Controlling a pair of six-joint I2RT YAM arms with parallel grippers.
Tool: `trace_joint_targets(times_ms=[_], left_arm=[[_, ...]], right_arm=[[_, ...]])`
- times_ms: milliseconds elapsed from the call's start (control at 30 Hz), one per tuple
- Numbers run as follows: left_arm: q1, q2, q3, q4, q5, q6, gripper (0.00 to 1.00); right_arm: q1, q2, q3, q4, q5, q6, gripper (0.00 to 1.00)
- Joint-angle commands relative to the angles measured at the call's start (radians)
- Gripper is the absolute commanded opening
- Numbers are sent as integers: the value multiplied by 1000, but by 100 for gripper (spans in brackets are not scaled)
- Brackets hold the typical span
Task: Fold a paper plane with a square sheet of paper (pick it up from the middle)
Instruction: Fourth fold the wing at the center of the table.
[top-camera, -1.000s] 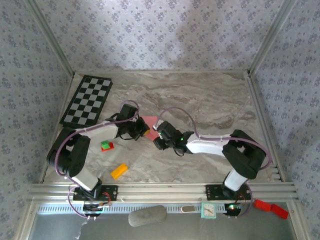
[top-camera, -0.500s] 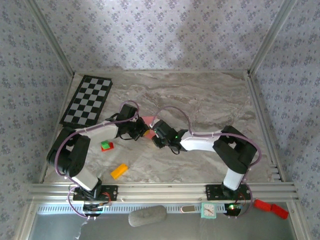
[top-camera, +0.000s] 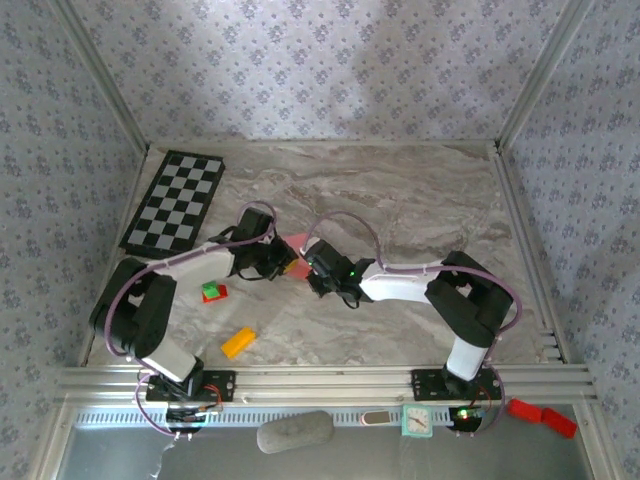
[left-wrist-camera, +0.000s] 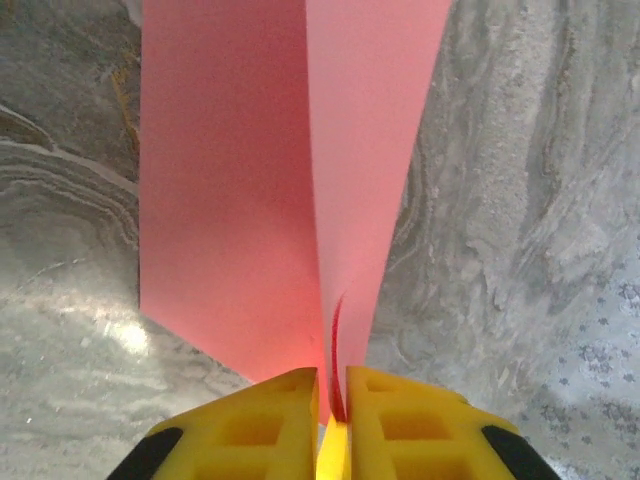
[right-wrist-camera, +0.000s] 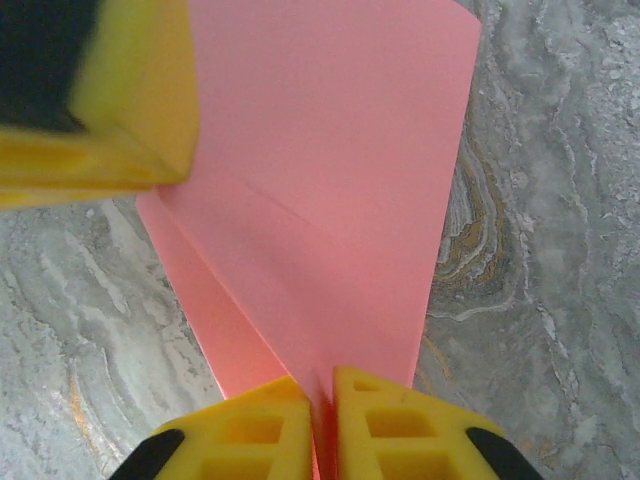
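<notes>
The square sheet of paper (top-camera: 297, 243) is salmon pink, creased and folded, and is held up off the marble table between both grippers. In the left wrist view the sheet (left-wrist-camera: 230, 200) runs down as two layers into the narrow slit between the yellow fingers of my left gripper (left-wrist-camera: 333, 385), which pinch its fold. In the right wrist view the sheet (right-wrist-camera: 330, 200) shows a diagonal crease, and my right gripper (right-wrist-camera: 322, 395) is nearly shut around its lower corner. A left finger (right-wrist-camera: 100, 100) shows at that view's top left. From above, the left gripper (top-camera: 283, 262) and the right gripper (top-camera: 312, 264) meet at the table's middle.
A checkerboard mat (top-camera: 172, 200) lies at the back left. A small red-and-green block (top-camera: 213, 291) and a small orange block (top-camera: 238, 342) lie near the left arm. Patterned walls ring the marble table (top-camera: 420, 200).
The right arm reached left to the paper and its gripper closed most of the way around the paper's corner. The left gripper kept its place, its jaws easing slightly apart.
</notes>
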Motion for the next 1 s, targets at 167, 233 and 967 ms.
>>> trace_joint_targets(times_ms=[167, 233, 967], left_arm=[[45, -192, -74, -70, -95, 16, 29], [45, -213, -112, -42, -90, 7, 30], [5, 34, -109, 229, 80, 14, 29]], right_arm=[[-53, -20, -50, 73, -147, -9, 11], [-67, -21, -59, 93, -189, 0, 11], [-194, -22, -161, 278, -505, 107, 9]])
